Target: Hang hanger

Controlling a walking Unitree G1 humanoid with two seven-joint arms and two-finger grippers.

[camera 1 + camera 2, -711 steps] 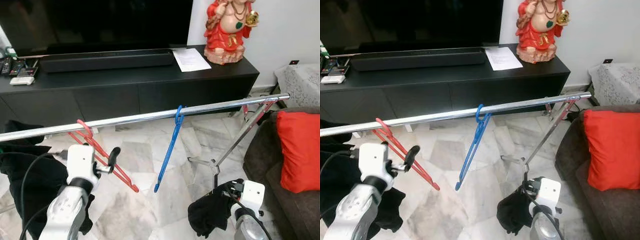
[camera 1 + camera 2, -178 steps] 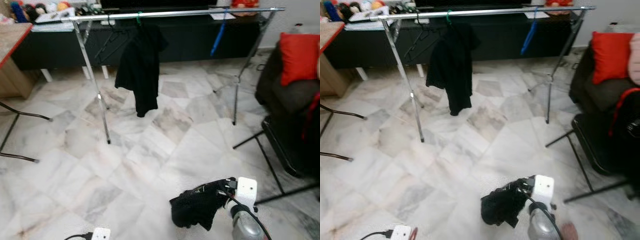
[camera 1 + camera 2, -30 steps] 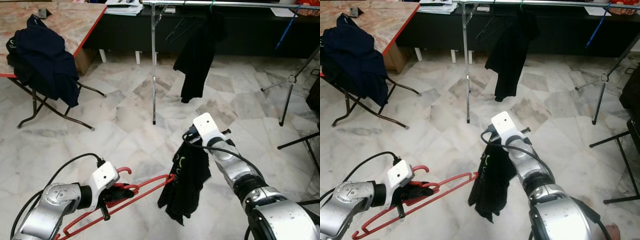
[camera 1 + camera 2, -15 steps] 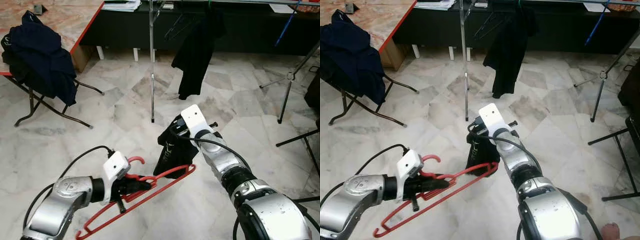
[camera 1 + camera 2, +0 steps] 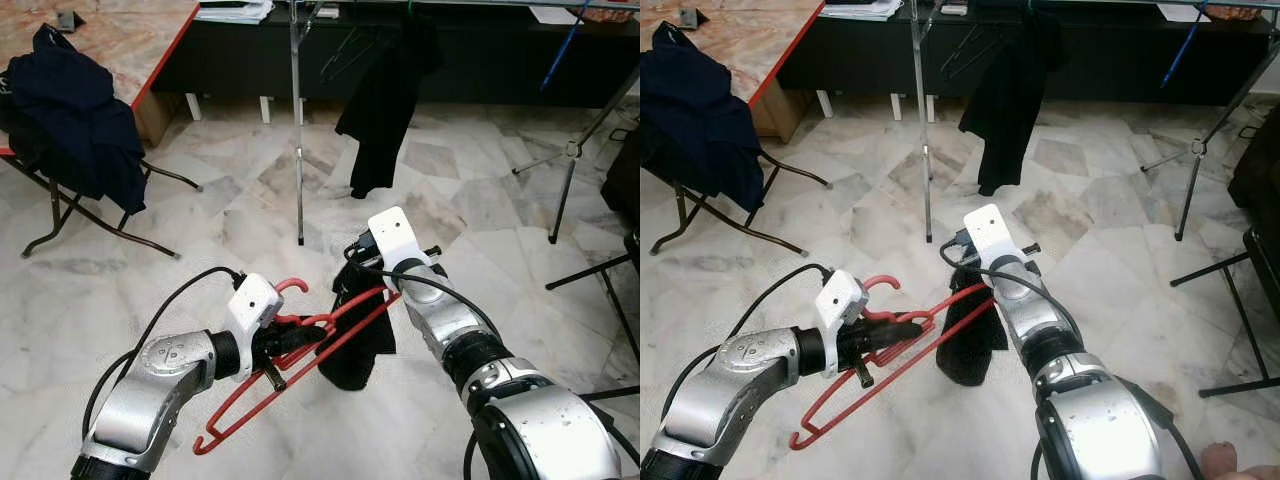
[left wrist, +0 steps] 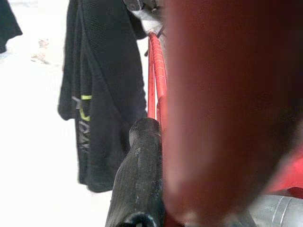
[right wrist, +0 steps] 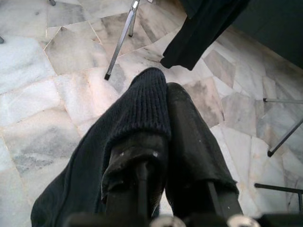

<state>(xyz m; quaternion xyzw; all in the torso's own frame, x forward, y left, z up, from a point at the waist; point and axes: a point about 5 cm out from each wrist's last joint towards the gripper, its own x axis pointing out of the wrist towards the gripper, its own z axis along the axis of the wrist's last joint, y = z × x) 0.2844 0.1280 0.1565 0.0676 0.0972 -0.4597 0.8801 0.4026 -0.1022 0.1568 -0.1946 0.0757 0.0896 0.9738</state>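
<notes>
Left hand (image 5: 292, 340) clenched on red hanger (image 5: 300, 365) near its hook, low over marble floor (image 5: 150, 290); right hand (image 5: 362, 272) grasping black garment (image 5: 358, 335), hanger's far end touching it; clothes rail (image 5: 299, 120) well beyond.

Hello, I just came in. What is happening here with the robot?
The robot is putting a black garment on a red hanger. Its left claw is shut on the hanger near the hook; its right claw pinches the garment, which hangs beside one hanger arm. The rack stands behind, another dark garment hanging on it.
</notes>
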